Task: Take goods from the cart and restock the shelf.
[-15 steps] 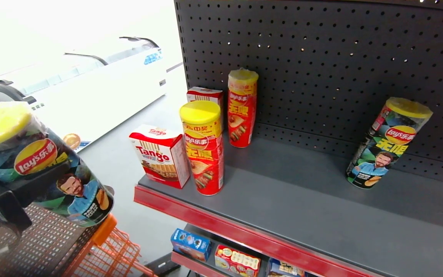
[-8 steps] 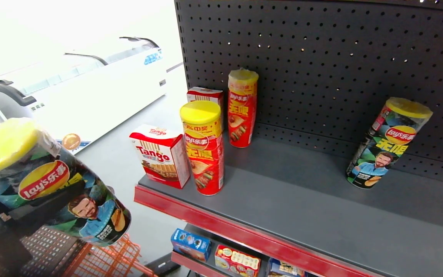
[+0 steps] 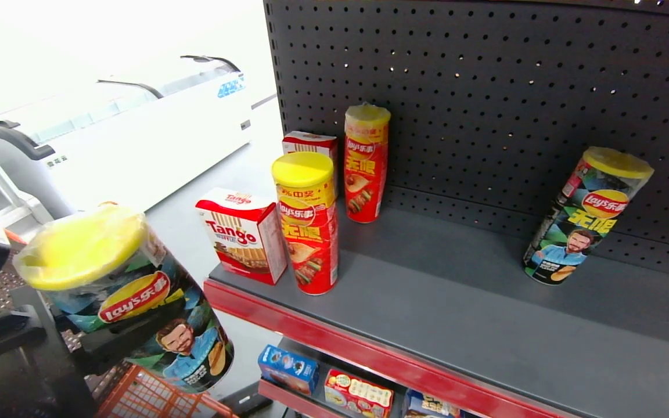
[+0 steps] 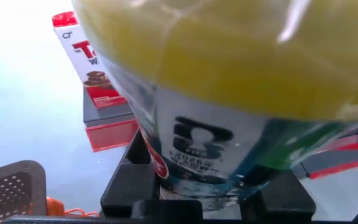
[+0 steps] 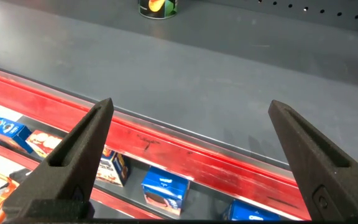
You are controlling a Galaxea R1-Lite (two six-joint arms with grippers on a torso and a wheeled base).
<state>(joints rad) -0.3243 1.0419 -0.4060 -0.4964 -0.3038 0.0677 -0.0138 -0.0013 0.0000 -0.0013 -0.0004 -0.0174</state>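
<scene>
My left gripper is shut on a dark chips can with a yellow lid, held tilted above the orange cart, left of the shelf's red front edge. The same can looms close in the left wrist view, clamped between the black fingers. On the grey shelf stand two red chips cans, two red-and-white wafer boxes and a matching dark can. My right gripper is open, facing the shelf's front edge.
A black pegboard back wall rises behind the shelf. A lower shelf holds small blue and red boxes. A white chest freezer stands at the far left. The shelf's middle and right front are bare.
My left gripper has carried the dark can to the right and lower, closer to the shelf's front edge. The goods on the shelf have not moved.
</scene>
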